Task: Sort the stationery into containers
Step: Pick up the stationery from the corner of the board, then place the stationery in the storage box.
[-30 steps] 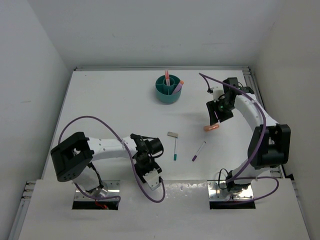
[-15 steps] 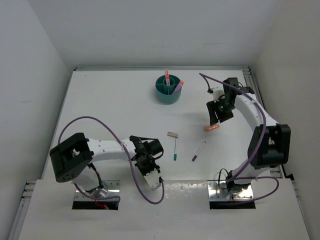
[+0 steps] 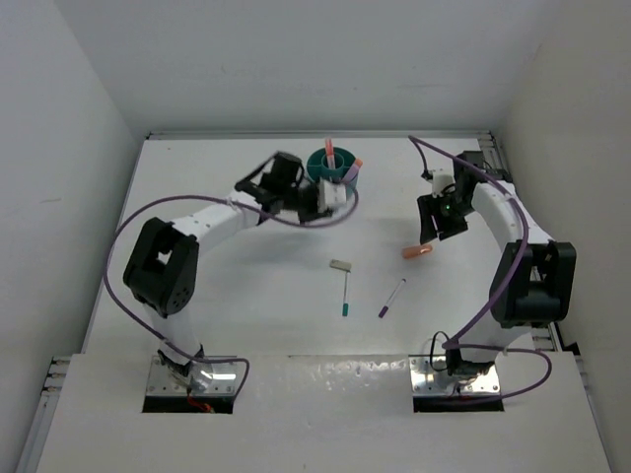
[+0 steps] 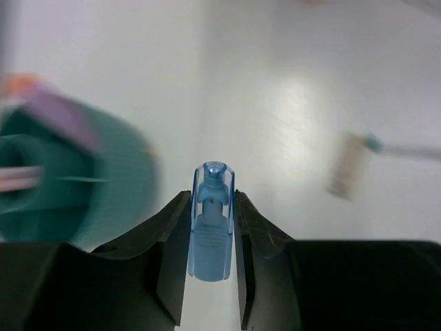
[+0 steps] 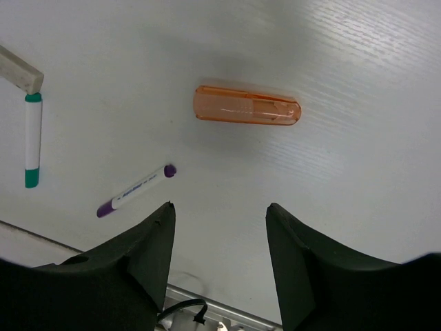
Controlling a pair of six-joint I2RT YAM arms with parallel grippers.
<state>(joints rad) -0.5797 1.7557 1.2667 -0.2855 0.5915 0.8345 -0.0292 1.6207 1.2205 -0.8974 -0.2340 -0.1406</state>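
So here's what you've got. The teal cup (image 3: 317, 168) sits at the far middle of the worktop (image 3: 217, 256), and it already has two things in it. A thin pink-red pen (image 3: 329, 148) stands upright, in what looks like the middle ring, though I can't swear to which compartment. A lilac cylinder (image 3: 350, 169) with an orange tip leans out over the rim on the right side. The left wrist view is too blurry to make out the dividers.

Your left gripper (image 3: 333, 197) is right at the near side of the cup. Its fingers (image 4: 169, 241) are clamped on the short blue cylinder (image 4: 210, 227), which points straight out from between them. From the wrist view the cup is off to the left of the cylinder, so it's beside the cup and not over it.

Your right gripper (image 5: 220, 214) hangs above the worktop on the right with its fingers (image 5: 148, 241) spread and nothing between them. The orange cylinder (image 5: 247, 110) lies flat just beyond them.

Loose in the middle of the worktop:
- the grey-beige block (image 3: 340, 265)
- the white pen with the teal ends (image 3: 346, 296), one end right up against that block
- the white pen with the purple ends (image 3: 391, 297), lying at a slant just to its right
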